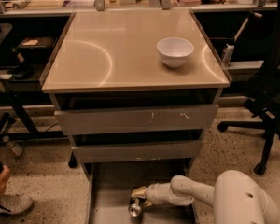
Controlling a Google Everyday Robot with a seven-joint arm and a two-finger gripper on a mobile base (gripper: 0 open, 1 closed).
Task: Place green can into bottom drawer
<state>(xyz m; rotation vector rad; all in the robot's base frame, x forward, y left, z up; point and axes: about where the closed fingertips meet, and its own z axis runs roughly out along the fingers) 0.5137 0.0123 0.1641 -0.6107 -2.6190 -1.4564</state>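
Note:
The bottom drawer (109,190) is pulled out at floor level, a wide grey tray with low sides. My gripper (140,198) reaches into it from the right, over the drawer floor. The green can (135,209) is right at the gripper's tip, its shiny silver end facing the camera. Its green body is mostly hidden by the gripper. I cannot tell whether the can rests on the drawer floor or hangs just above it.
The middle drawer (137,151) and the scratched top drawer (135,119) stick out a little above. A white bowl (175,51) stands on the cabinet top (107,55). An office chair (270,101) is at the right. A person's hand and shoe (0,185) are at the left.

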